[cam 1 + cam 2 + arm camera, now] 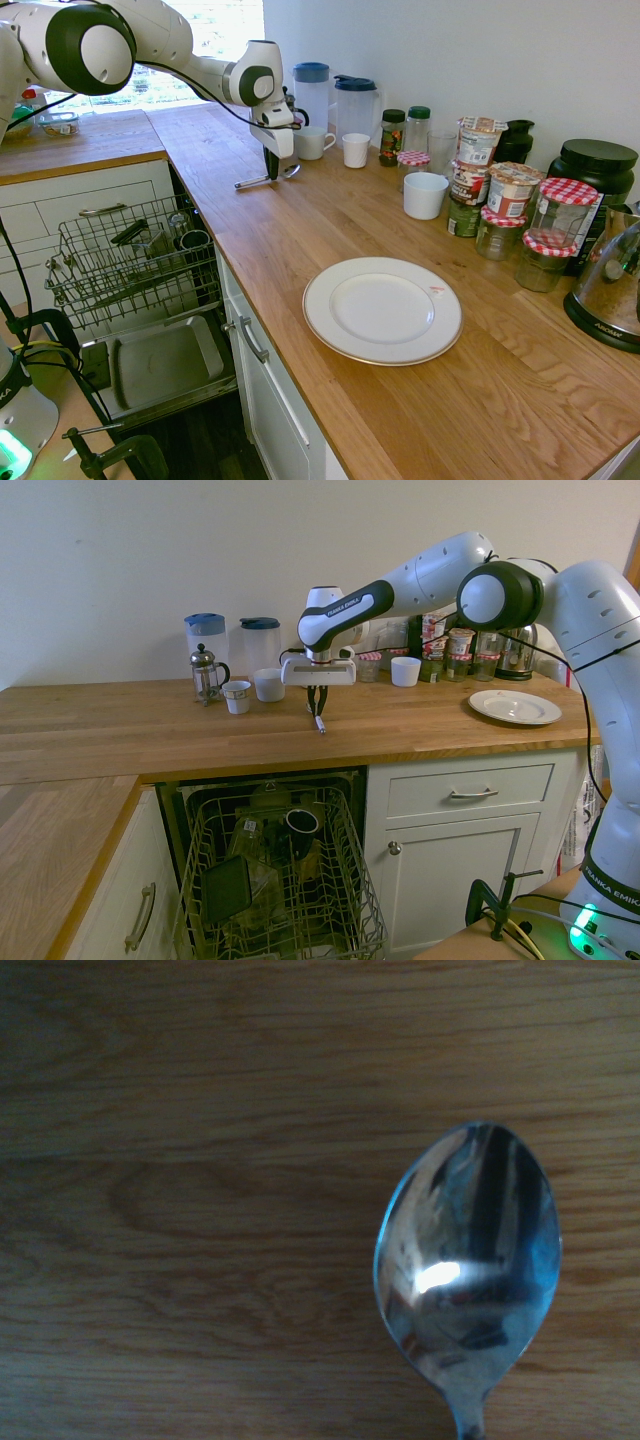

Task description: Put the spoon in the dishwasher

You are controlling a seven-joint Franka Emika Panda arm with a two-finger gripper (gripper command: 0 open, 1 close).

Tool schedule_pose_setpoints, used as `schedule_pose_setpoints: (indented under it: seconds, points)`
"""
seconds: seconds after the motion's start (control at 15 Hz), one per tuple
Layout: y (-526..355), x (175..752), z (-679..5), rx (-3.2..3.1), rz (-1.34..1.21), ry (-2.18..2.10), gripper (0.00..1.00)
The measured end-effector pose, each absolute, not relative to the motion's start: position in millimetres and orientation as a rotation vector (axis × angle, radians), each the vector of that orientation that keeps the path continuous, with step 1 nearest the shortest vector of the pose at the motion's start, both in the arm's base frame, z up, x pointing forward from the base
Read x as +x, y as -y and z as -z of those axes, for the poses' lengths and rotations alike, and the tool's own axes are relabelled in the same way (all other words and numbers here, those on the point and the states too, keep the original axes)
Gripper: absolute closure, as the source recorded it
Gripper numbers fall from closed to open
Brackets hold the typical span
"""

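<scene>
Gripper (271, 176) of the white arm points straight down over the wooden counter (400, 220), fingers clamped together on the slim shiny silver metal spoon (266, 180), approx mid-handle. Spoon lies about level, long axis running across the counter; oval bowl fills the wrist view w/ wood grain behind it. Can't tell if it's lifted clear or just touching the wood.

Key relation, 1st ext view: dishwasher w/ grey wire pull-out rack (130, 262) sits below counter level, to the left & nearer than the gripper, past the counter's front edge. My read: carry needs lift, travel out over that edge, then down. 1 arm only, so no choice of arm
</scene>
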State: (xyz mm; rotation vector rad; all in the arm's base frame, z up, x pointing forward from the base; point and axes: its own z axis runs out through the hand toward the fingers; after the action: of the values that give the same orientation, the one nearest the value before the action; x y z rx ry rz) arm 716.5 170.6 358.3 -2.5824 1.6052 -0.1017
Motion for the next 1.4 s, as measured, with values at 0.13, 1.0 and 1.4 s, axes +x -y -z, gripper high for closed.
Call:
schedule_pose_setpoints:
  seconds: [0.13,1.0,1.4]
  points:
    - [-167,709,-383,-2.557,0.109,-1.605,1.0]
    - [-219,548,-438,-2.501,0.115,-1.604,1.0]
    - [-266,492,-407,-2.543,0.112,-1.563,1.0]
